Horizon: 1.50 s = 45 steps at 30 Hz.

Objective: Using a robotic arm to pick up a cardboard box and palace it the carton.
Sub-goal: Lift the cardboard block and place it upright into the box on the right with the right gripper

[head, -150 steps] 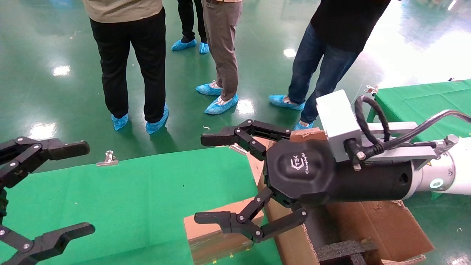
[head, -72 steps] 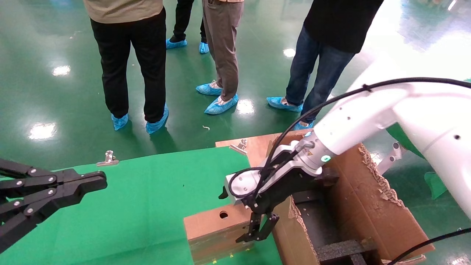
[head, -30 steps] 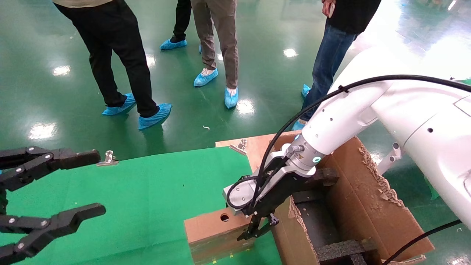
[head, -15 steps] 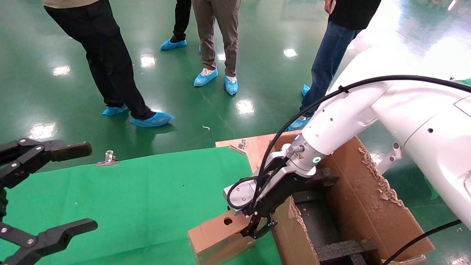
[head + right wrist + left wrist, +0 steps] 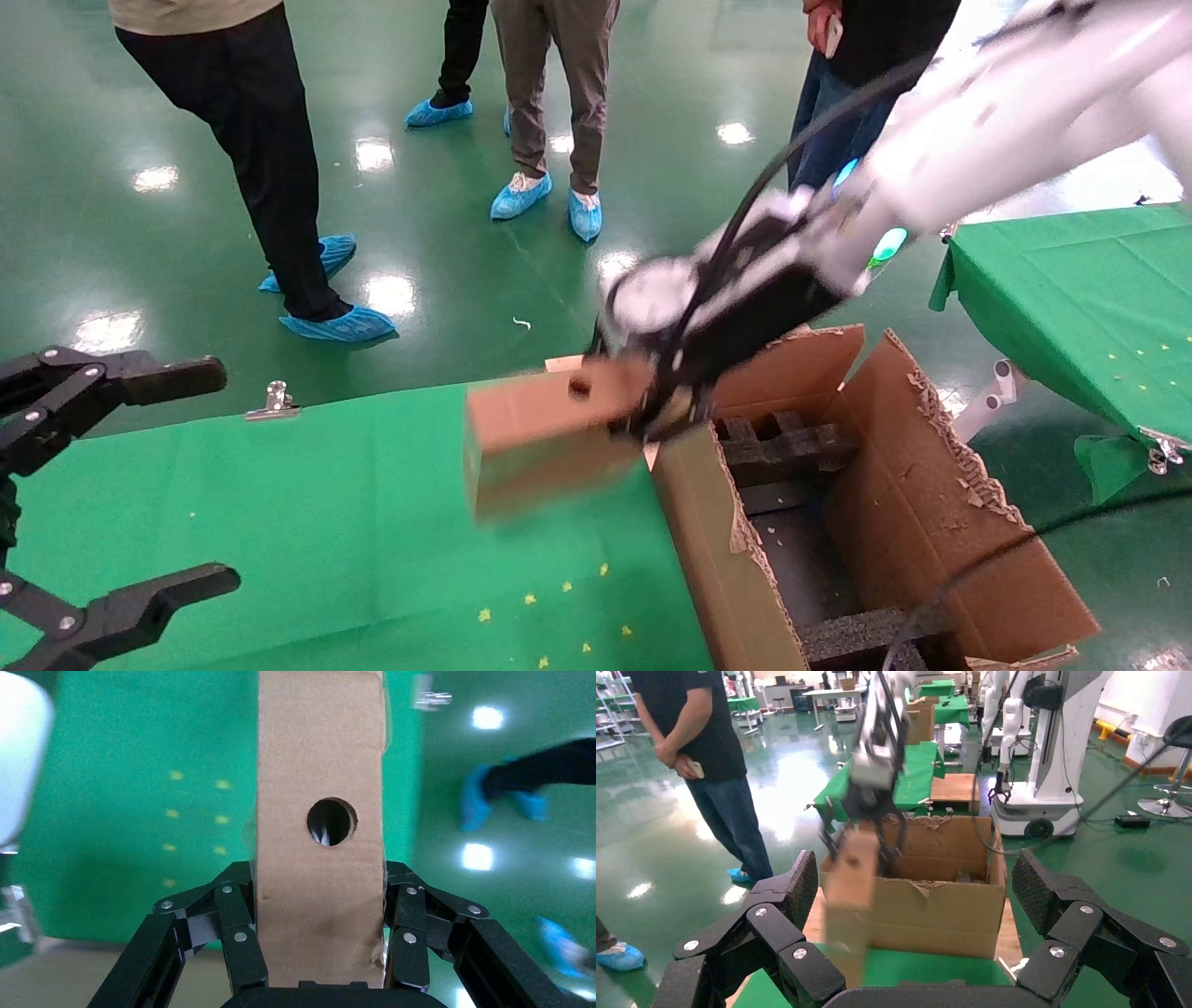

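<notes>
The small brown cardboard box (image 5: pixel 549 433) with a round hole hangs in the air above the green table, just left of the carton (image 5: pixel 931 522). My right gripper (image 5: pixel 663 410) is shut on its end nearest the carton; the right wrist view shows the box (image 5: pixel 320 832) clamped between both fingers (image 5: pixel 239 934). The white robotic arm (image 5: pixel 968 121) reaches in from the upper right. The large carton stands open with black foam inserts (image 5: pixel 782 447) inside. In the left wrist view the box (image 5: pixel 850 885) hangs in front of the carton (image 5: pixel 926 903). My left gripper (image 5: pixel 140 485) is open at the left edge, holding nothing.
The green table (image 5: pixel 307 522) carries small yellow specks and a metal clip (image 5: pixel 272 401) at its far edge. A second green table (image 5: pixel 1071 280) stands at the right. People in blue shoe covers (image 5: pixel 340 326) stand on the green floor beyond.
My right gripper has lifted the cardboard box off the table, up and slightly back, beside the carton's near wall. The people behind shifted their feet. The left gripper stays open.
</notes>
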### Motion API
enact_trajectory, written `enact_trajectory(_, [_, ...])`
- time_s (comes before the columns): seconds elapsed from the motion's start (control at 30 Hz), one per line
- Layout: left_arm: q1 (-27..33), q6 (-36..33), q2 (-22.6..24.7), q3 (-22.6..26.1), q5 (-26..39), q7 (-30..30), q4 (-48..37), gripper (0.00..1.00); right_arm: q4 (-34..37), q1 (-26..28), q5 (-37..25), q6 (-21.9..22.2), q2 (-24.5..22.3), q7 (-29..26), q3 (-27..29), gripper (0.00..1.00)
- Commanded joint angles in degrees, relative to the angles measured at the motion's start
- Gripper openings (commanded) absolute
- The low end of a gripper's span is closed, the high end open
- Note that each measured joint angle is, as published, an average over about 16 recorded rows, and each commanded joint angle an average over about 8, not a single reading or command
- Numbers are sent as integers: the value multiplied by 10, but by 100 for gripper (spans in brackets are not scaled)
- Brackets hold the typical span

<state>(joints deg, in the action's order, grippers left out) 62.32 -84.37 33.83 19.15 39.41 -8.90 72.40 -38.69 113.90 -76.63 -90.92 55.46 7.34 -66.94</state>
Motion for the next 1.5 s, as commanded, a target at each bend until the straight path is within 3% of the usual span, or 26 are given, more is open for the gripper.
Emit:
enact_trajectory(0.03, [0,0,0,0,0,0,0,100,8,29,7,-3,-6,2,-2,0])
enact_trajectory(0.4, [0,0,0,0,0,0,0,100,17,98,71,-5,-33,5,-79,0])
enact_trajectory(0.67, [0,0,0,0,0,0,0,100,21,141,89,-5,-91,5,-143,0])
enact_trajectory(1.13, [0,0,0,0,0,0,0,100,26,204,70,2,-231,12,-266,0])
enact_trajectory(1.5, [0,0,0,0,0,0,0,100,83,213,54,6,-257,46,-303,0])
